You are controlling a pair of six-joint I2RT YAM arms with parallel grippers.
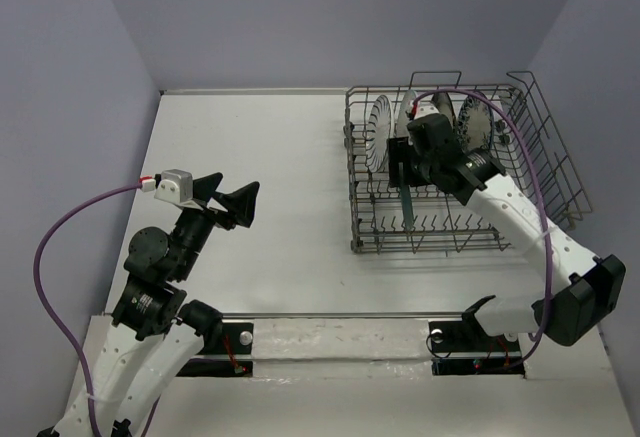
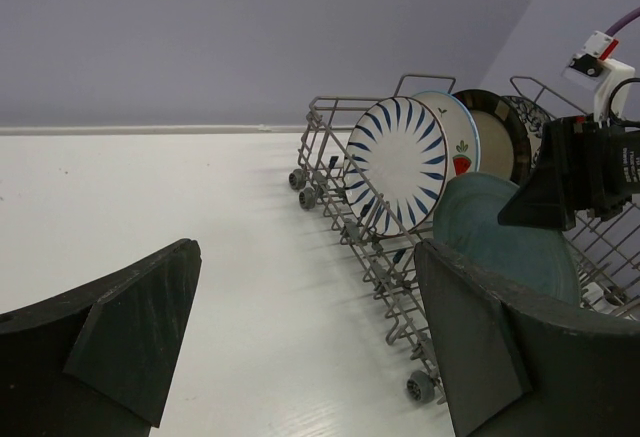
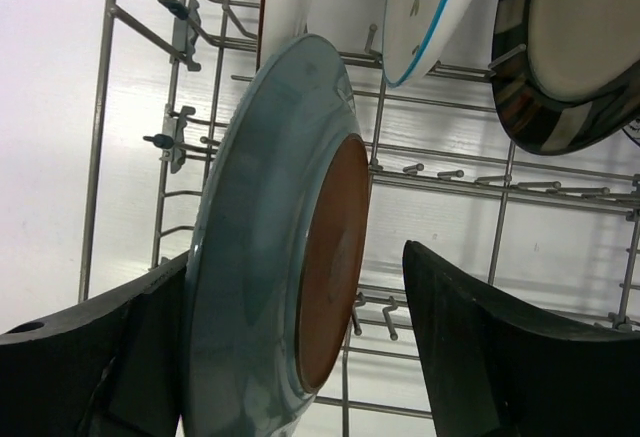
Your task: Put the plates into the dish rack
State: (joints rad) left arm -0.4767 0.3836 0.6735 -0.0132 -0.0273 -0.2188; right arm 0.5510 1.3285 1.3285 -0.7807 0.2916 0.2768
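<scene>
Left to right: my left gripper (image 1: 229, 197) hangs over the white table (image 1: 290, 147), well apart from the rack, jaws spread to their widest and holding nothing. Toward the table's far right stands the dish rack (image 1: 362, 219), with plates set on edge between its tines. The blue-striped plate (image 2: 395, 162) is nearest the rack's left end. Behind it comes the white plate with a red mark and blue rim (image 2: 452, 137), then the brown-rimmed beige plate (image 2: 497, 139). A dark patterned plate (image 2: 534, 115) is mostly hidden behind that. The teal plate (image 3: 240, 287) stands upright in the nearer row. My right gripper (image 3: 293, 255) reaches down into the rack around it, jaws parted. One finger stands clear of the plate's brown underside; the other sits just beside the rim, and I cannot tell whether they touch.
</scene>
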